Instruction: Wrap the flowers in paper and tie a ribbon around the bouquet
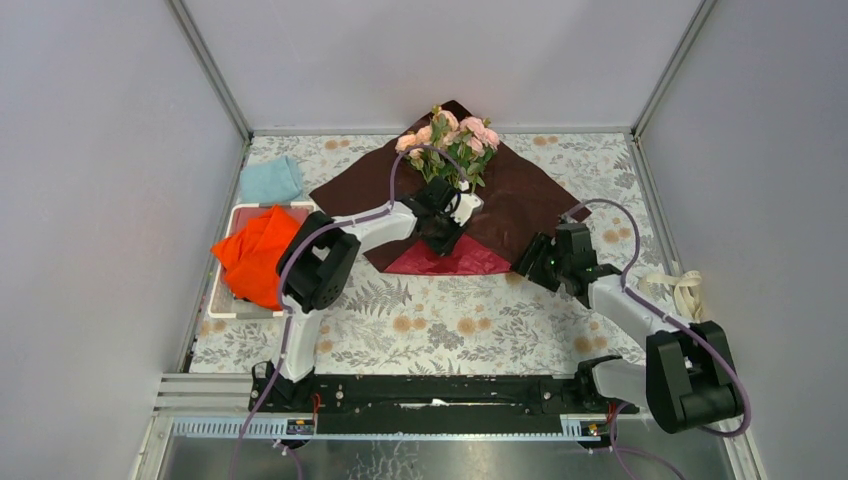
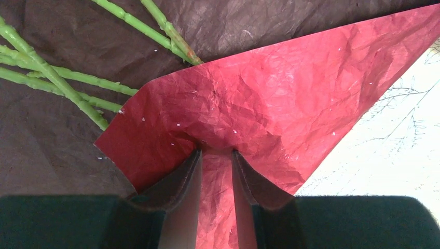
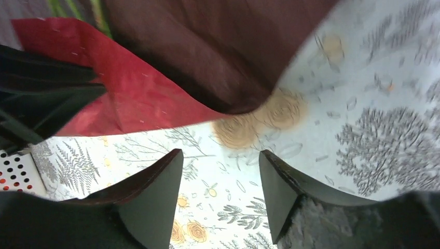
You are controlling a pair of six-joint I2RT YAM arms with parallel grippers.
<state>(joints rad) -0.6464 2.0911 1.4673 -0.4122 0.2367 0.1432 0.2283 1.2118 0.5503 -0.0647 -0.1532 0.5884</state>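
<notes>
Pressing down on the near corner of the paper (image 2: 270, 104), the left gripper (image 2: 216, 153) held it folded up over the stems of the flowers (image 1: 455, 135), which lay across the sheet's far half. The right gripper (image 3: 220, 153) hung empty, jaws apart, beside the sheet's right edge. Wrapping looked barely begun; the ribbon (image 1: 686, 290) lay untouched at far right.

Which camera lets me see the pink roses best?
The top camera. It shows the flowers, pink blooms and leaves, on the paper. The left wrist camera catches only green stems; the right wrist only a blurry green sliver at its top edge.
</notes>
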